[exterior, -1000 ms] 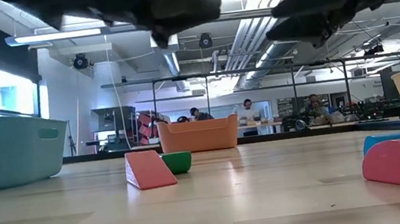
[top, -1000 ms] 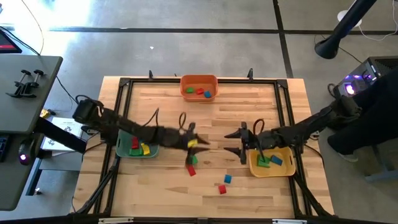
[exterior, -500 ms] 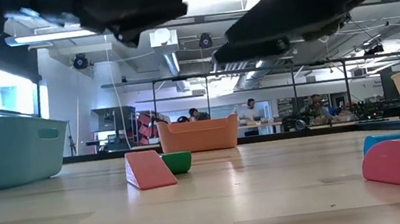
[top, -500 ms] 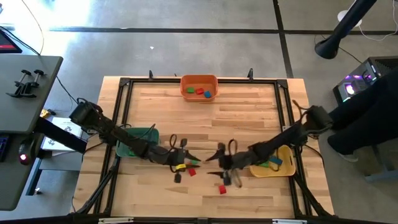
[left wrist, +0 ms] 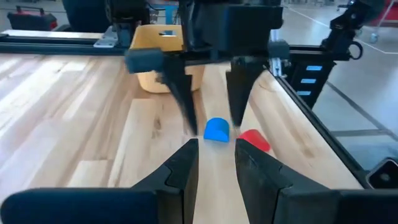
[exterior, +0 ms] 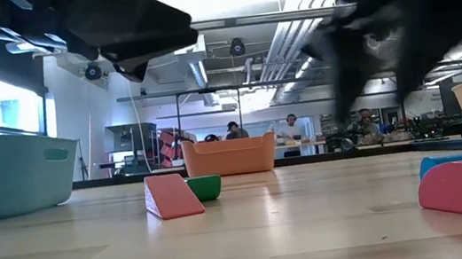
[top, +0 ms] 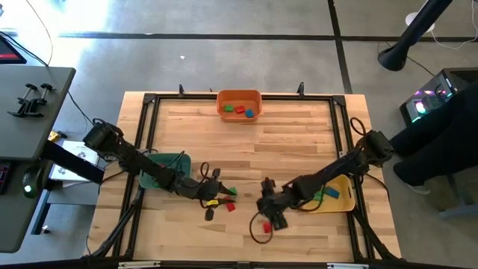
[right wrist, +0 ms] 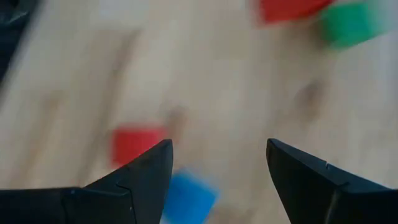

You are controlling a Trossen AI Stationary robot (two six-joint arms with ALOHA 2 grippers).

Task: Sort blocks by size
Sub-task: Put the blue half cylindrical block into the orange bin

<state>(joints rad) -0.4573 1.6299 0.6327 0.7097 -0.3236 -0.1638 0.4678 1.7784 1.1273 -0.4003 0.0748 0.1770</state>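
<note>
My right gripper is open and points down near the table's near edge. In the left wrist view its fingers stand on either side of a blue block, with a red block beside it; I cannot tell whether they touch the blue block. Both blocks lie on the table and show in the right wrist view, the red one and the blue one. My left gripper is open only a little with nothing between its fingertips, above the table beside a green block and a red block.
An orange bin at the far edge holds green, red and blue blocks. A green bin stands at the left under my left arm. A yellow bin at the right holds green and blue blocks. A black frame rims the table.
Both grippers have gone toward the table's near edge and down. My right gripper has also gone toward the left edge and tipped its fingers down over the blue and red blocks. My left gripper has drawn back a little toward the left edge. The blocks have stayed in place.
</note>
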